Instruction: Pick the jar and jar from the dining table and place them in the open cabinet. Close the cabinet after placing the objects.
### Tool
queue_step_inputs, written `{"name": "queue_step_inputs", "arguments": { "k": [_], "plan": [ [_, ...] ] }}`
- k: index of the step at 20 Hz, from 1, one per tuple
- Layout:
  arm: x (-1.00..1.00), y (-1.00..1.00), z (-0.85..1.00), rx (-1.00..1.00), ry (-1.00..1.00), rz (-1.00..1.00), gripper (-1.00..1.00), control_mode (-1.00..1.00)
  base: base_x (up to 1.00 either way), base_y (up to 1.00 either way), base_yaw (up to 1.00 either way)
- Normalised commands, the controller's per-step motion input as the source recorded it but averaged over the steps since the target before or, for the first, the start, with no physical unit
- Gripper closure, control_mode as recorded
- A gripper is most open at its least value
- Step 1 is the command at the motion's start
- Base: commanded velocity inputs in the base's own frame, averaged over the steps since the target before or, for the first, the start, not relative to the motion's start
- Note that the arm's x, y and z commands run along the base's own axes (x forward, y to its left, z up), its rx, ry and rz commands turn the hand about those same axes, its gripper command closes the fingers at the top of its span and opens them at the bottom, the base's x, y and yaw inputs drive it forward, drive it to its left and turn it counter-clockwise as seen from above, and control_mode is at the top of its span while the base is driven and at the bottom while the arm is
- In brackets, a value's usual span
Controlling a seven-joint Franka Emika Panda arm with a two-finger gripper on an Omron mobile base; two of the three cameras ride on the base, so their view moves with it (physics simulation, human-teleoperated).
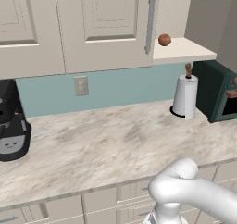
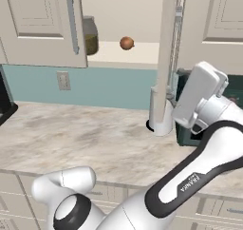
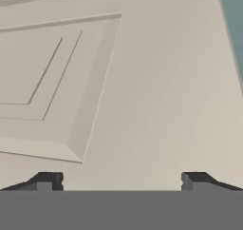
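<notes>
From the left base view, the cabinet (image 1: 111,24) shelf held an onion above the counter (image 1: 115,140). The right base view showed one jar (image 2: 89,35) already on that shelf. In the hand view, the jaws (image 3: 121,180) stood apart and empty, facing a door panel (image 3: 95,81); swinging it carelessly might knock the jar.

A beige marbled counter (image 1: 106,140) runs below a pale teal backsplash (image 1: 115,89) carrying a wall outlet (image 1: 81,85), with a black coffee machine (image 1: 11,126) at its left edge, a paper towel roll (image 1: 185,96) and a dark green toaster oven (image 1: 217,91) towards its right end, and off-white drawer fronts (image 1: 111,200) beneath.
</notes>
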Motion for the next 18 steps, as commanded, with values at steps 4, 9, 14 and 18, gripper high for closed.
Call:
{"name": "queue_step_inputs", "arguments": {
  "k": [4,9,14,18],
  "plan": [
    [-0.01,0.44,0.00,0.00,0.00,0.10,-1.00,-1.00,0.00,0.00,0.00],
    [-0.02,0.55,0.00,0.00,0.00,0.08,-1.00,-1.00,0.00,0.00,0.00],
    [0.00,0.68,0.00,-0.01,0.00,0.03,-1.00,-1.00,0.00,0.00,0.00],
    [0.00,0.73,0.00,-0.01,0.00,0.00,-1.00,-1.00,0.00,0.00,0.00]
  ]
}}
